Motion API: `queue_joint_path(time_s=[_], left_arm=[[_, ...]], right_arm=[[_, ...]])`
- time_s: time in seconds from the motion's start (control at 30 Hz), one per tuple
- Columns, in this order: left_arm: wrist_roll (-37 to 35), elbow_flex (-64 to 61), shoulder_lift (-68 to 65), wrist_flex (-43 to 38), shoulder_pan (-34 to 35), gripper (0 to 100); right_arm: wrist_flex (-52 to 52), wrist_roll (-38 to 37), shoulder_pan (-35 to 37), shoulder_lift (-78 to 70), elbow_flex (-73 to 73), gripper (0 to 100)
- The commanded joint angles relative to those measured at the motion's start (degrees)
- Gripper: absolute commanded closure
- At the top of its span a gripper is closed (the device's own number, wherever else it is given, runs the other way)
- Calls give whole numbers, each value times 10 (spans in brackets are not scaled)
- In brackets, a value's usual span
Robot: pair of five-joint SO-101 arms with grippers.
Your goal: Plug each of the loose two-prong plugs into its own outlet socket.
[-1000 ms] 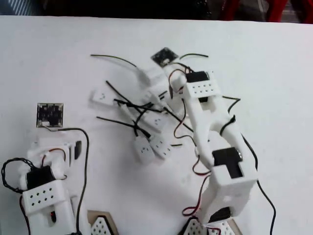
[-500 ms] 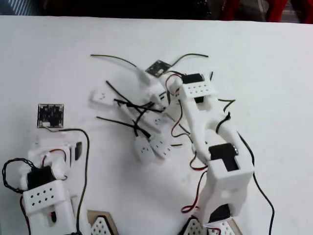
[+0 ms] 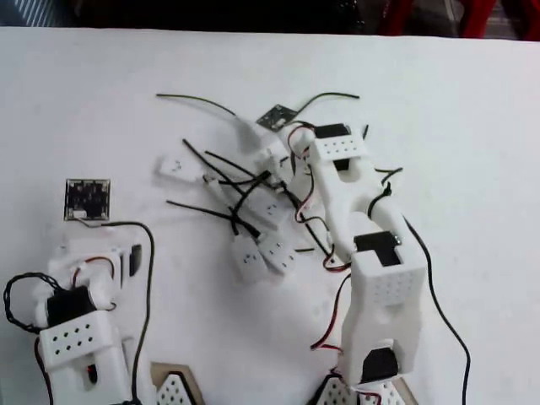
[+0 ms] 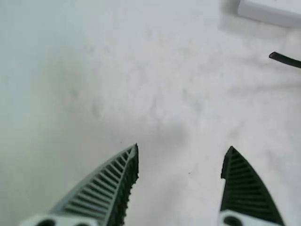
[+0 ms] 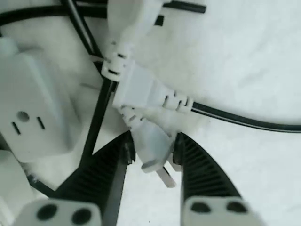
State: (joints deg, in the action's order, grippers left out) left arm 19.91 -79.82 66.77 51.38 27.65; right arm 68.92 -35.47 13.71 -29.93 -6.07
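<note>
Plug [image 5: 148, 147] tight in right gripper [image 5: 154, 138]; socket [image 5: 35, 117] close alongside, bare table [image 5: 244, 61] opposite.

Your white plastic left arm [image 3: 76, 337] sits folded back, its left gripper [image 4: 183, 148] spread wide and pointing down. Your white plastic right arm [image 3: 371, 253] stretches forward, its right gripper [image 5: 155, 139] pinching a white two-prong plug [image 5: 149, 149] between dark ribbed fingers [image 5: 106, 179].

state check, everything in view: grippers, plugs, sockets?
left gripper: open, over bare table
right gripper: shut on white two-prong plug
white two-prong plug: held, prongs bare, not in a socket
second white plug: loose, not in a socket
outlet socket: slots empty
</note>
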Motion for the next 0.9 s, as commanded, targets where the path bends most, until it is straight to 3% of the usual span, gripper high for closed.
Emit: queue_joint_path(time_s=[0.0,0.5,0.67,0.87], left_arm=[[0,3,12,-11,0,717],[0,3,12,-11,0,717],[0,3,12,-11,0,717],[0,2,12,-11,0,717]], right_arm=[[4,2,-4,9,-30,985],[226,3,-25,73,-28,981],[234,2,-22,29,-29,976],[234,3,-7,10,-33,851]])
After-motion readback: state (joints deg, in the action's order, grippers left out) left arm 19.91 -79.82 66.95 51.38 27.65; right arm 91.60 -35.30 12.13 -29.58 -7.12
